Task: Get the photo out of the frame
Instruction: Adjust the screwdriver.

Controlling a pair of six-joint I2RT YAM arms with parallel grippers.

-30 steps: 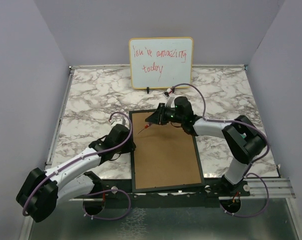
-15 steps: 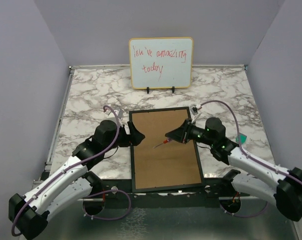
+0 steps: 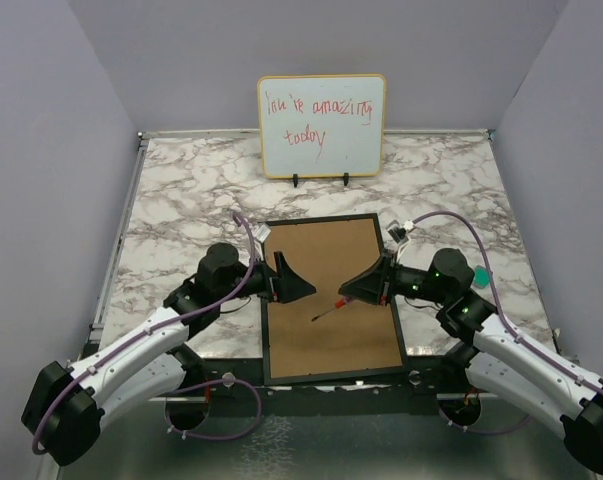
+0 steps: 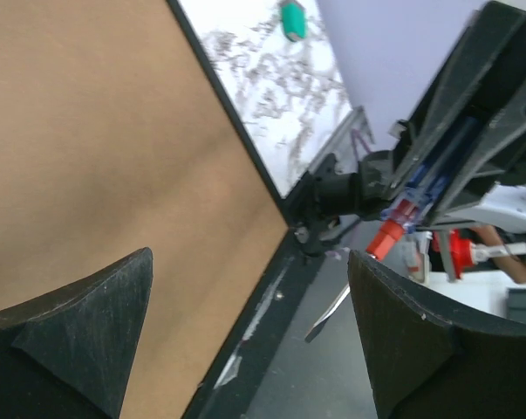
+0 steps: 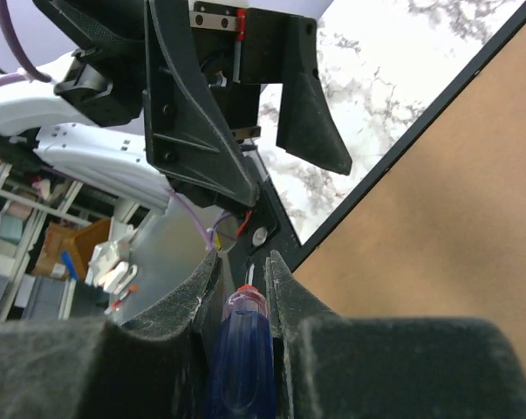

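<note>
Right gripper [image 3: 353,293]: closed on the blue handle of a screwdriver [image 3: 331,309]. The right wrist view shows the handle pinched between both fingers, with the shaft pointing down and towards the left arm.
Left gripper [image 3: 293,280]: spread wide and holding nothing, poised over the left side of the frame [image 3: 331,376].
Frame position: lies face down on the marble table [image 3: 181,200], near the arm bases, with the brown back panel [image 3: 346,345] facing up.
Photo position: not visible. Judged to be under the back panel, inside the frame.
Screwdriver tip: over the middle of the back panel. Contact with the panel cannot be confirmed.
Retaining tabs: none can be made out in any view.
Step in hand (judgement): bringing the open left gripper to the screwdriver to take or adjust it.
Recommended method: take the tip to the seam where the panel meets the black rim. Keep the shaft shallow, and lever gently outwards rather than downwards.
Support: the left gripper should press on the rim close to the working point to stop the frame sliding or tipping.
Risk: a steep or forceful tip could gouge the fibreboard or crease the print beneath.
Background: a whiteboard [image 3: 321,125] stands at the back of the table, well apart from the work.
</note>
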